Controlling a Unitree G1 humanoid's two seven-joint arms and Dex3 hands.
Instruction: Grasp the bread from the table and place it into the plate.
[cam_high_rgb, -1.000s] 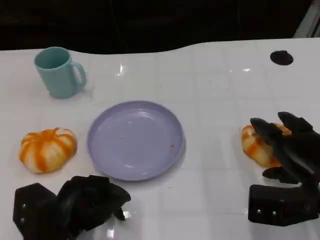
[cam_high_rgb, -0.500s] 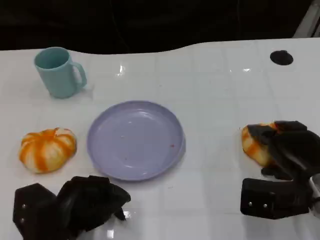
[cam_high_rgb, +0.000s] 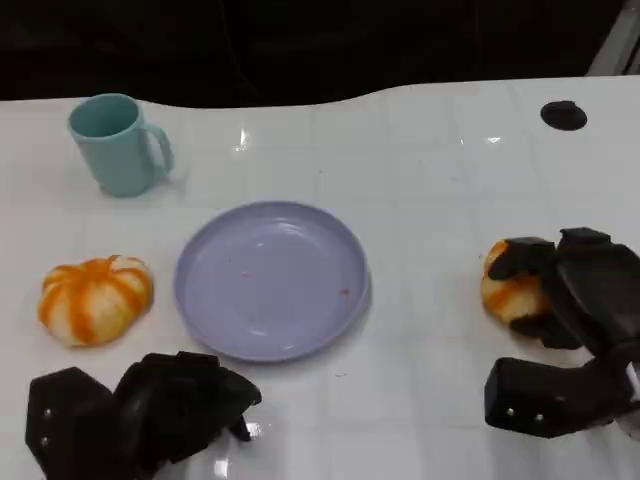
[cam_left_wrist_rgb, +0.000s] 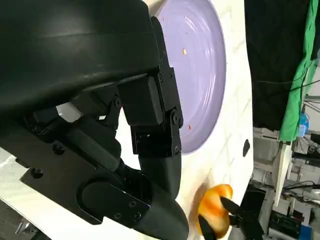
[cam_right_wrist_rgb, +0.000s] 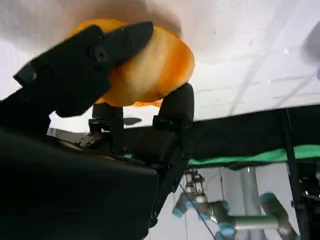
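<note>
1. at the right of the head frame we see our right hand (cam_high_rgb: 575, 295) with its fingers wrapped around an orange-and-white bread roll (cam_high_rgb: 508, 295); the roll sits at the table (cam_high_rgb: 430, 180) surface, right of the plate and well apart from it.
2. in the right wrist frame the same bread roll (cam_right_wrist_rgb: 150, 70) is clamped between black fingers (cam_right_wrist_rgb: 95, 55) on one side and a finger on the other, so we are gripping it.
3. the lilac plate (cam_high_rgb: 271, 279) sits at the centre of the head frame with nothing on it but a few crumbs.
4. a second bread roll (cam_high_rgb: 95, 298) lies at the left of the frame, just beside the plate's left rim.
5. our left hand (cam_high_rgb: 170, 405) rests at the lower left, fingers curled inward and holding nothing.
6. a teal mug (cam_high_rgb: 115, 143) stands upright at the upper left.
7. a small black disc (cam_high_rgb: 563, 115) lies at the upper right.
</note>
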